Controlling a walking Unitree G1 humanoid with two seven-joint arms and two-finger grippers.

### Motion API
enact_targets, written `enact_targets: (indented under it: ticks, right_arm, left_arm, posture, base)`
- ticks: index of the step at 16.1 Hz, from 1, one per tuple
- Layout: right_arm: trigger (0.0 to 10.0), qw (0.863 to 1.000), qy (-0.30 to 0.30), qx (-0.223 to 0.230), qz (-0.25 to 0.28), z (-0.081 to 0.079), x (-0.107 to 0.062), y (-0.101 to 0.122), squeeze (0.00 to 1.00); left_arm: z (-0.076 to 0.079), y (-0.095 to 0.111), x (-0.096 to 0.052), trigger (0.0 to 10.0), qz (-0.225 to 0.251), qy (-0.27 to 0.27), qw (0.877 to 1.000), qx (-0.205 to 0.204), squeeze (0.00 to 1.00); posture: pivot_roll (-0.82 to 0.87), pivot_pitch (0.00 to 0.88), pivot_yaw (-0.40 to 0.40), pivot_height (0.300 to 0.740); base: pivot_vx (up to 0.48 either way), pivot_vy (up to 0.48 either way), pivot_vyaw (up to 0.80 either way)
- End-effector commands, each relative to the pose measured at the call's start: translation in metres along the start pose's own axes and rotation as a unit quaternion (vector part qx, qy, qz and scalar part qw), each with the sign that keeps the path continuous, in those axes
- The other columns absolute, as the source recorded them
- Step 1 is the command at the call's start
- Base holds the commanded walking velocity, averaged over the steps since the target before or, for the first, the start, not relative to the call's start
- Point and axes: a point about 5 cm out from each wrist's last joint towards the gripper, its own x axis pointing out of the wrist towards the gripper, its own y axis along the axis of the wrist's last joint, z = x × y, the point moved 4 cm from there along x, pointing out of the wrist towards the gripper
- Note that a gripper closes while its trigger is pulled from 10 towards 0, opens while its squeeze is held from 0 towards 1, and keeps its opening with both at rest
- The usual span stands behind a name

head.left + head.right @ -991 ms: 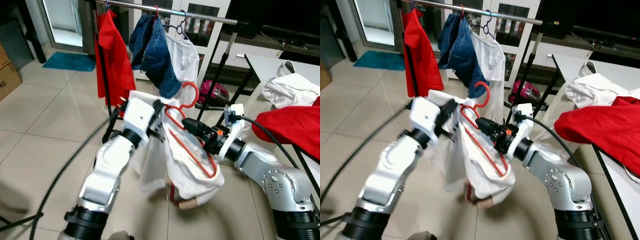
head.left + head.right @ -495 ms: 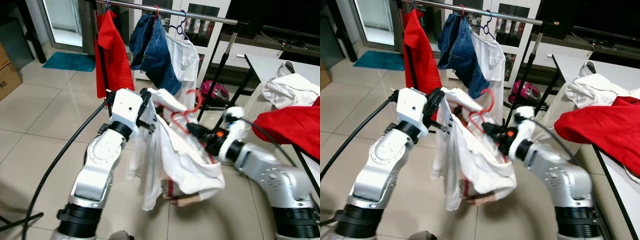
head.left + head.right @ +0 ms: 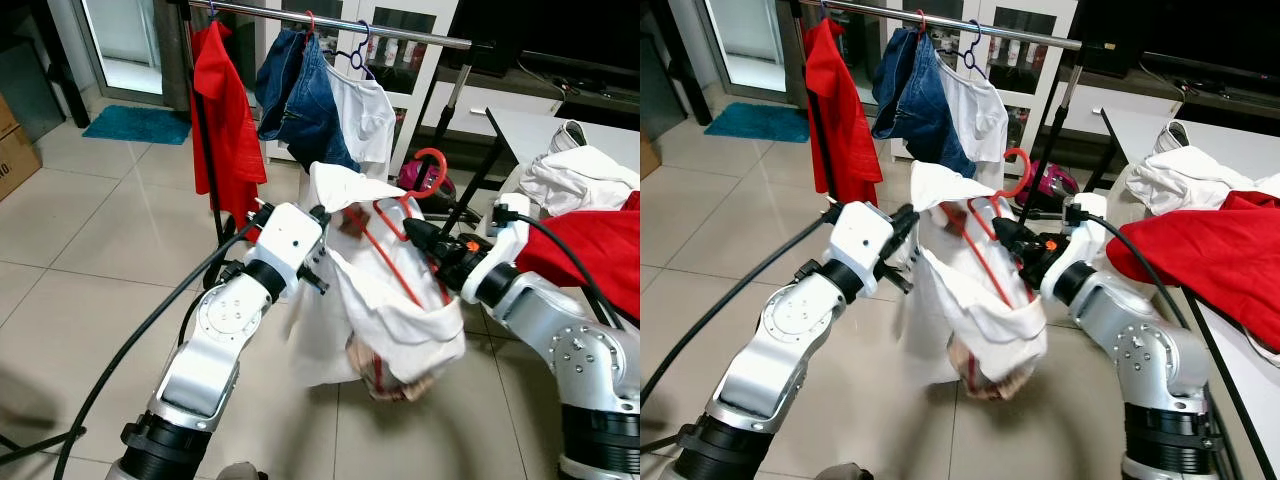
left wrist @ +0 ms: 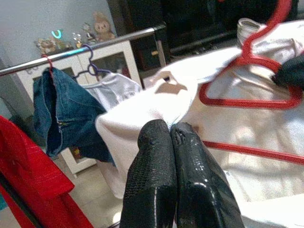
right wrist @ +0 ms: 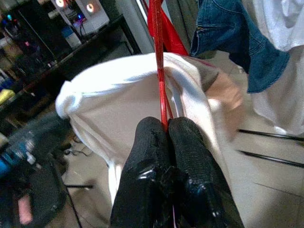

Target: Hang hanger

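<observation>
Mid-frame, the right gripper (image 3: 418,236) clamps the red hanger (image 3: 395,215); the left gripper (image 3: 322,222) pinches the white shirt (image 3: 385,300). Carrying step: next, lift the hook onto the upper rail (image 3: 400,33)

Where our view falls short

We see the lower bar of the red hanger (image 3: 392,262) buried in the white garment (image 3: 385,300), whose hem is smeared by blur, so we cannot make out the brownish patch low on it. The left end effector (image 4: 170,134) has its fingertips sunk into the cloth, and the right end effector (image 5: 164,124) hides the spot where it pinches the hanger. The red cloth (image 3: 590,262) on the table (image 3: 520,125) is cut off at the frame's edge, and the small figures on the cabinet (image 4: 97,29) are too tiny to identify.
</observation>
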Motion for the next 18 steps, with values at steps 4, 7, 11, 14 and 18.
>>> enact_targets:
  ticks: [4,7,11,14,18]
  right_arm:
    - [10.0,0.999,-0.017,0.008,0.051,0.0,-0.001,0.027,0.0]
    - [10.0,0.993,-0.052,-0.059,-0.084,0.015,-0.007,-0.026,0.0]
    - [10.0,0.987,0.006,-0.124,-0.1,0.003,-0.024,-0.02,0.0]
    - [10.0,0.99,0.011,-0.125,-0.071,0.002,-0.027,-0.004,0.0]
    - [10.0,0.994,0.046,-0.095,-0.024,-0.017,-0.015,0.009,0.0]
  left_arm:
    - [0.009,-0.014,-0.002,0.0,-0.036,-0.013,0.999,-0.009,0.0]
    - [-0.03,0.006,0.003,0.0,0.007,0.084,0.996,-0.012,0.0]
    - [-0.066,0.011,0.003,0.0,0.015,0.149,0.989,-0.003,0.0]
    - [-0.061,0.009,0.005,0.0,0.012,0.139,0.99,-0.002,0.0]
    - [-0.028,-0.001,0.011,0.0,-0.008,0.069,0.998,0.0,0.0]
  posture:
    - [0.07,0.0,-0.083,0.74]
    - [0.07,0.0,-0.09,0.74]
    - [0.06,0.0,-0.081,0.74]
    - [0.06,0.0,-0.078,0.74]
    - [0.06,0.0,-0.078,0.74]
  base:
    - [0.0,0.0,0.0]
    - [0.0,0.0,0.0]
    - [0.0,0.0,0.0]
    - [0.0,0.0,0.0]
    - [0.0,0.0,0.0]
